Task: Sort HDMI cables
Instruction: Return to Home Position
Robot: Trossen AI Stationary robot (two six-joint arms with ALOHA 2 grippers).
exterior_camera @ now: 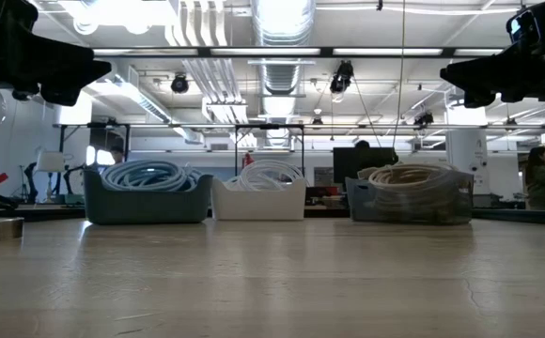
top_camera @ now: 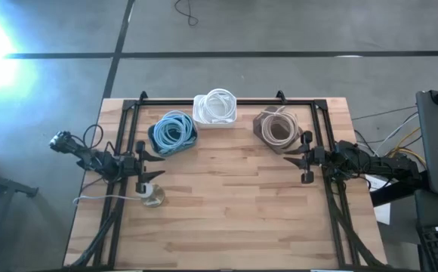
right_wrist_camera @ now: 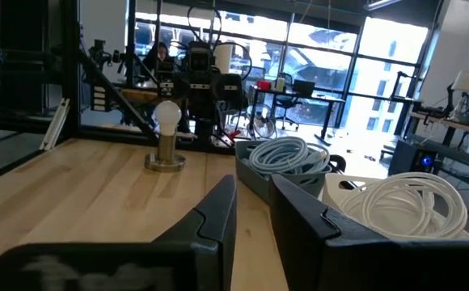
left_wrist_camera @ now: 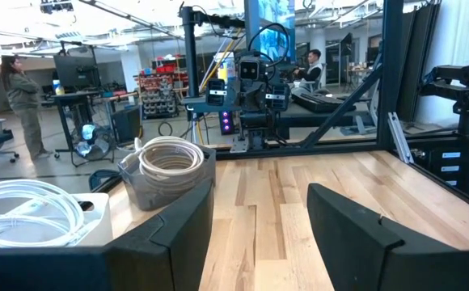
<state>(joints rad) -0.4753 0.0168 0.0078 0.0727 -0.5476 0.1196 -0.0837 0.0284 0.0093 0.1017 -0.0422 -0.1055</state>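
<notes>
Wooden table (top_camera: 226,219): three bins (exterior_camera: 146,208) of blue coils (top_camera: 174,130), white coils (top_camera: 217,104), tan coils (top_camera: 278,127); left hand (top_camera: 155,165), right hand (top_camera: 300,160) apart.

Wooden table (top_camera: 234,211) with blue bin (exterior_camera: 146,205), white bin (exterior_camera: 258,205) and dark bin (exterior_camera: 410,212) along its far edge, bulb (top_camera: 154,196) at left

Along the table's (top_camera: 234,219) far edge I see the left bin (exterior_camera: 146,207), middle bin (exterior_camera: 258,204) and right bin (exterior_camera: 409,208) in a row, coils (top_camera: 174,128) in each, the bulb (top_camera: 153,196) just in front of my left gripper (top_camera: 157,165), my right gripper (top_camera: 300,160) near the right bin.
</notes>
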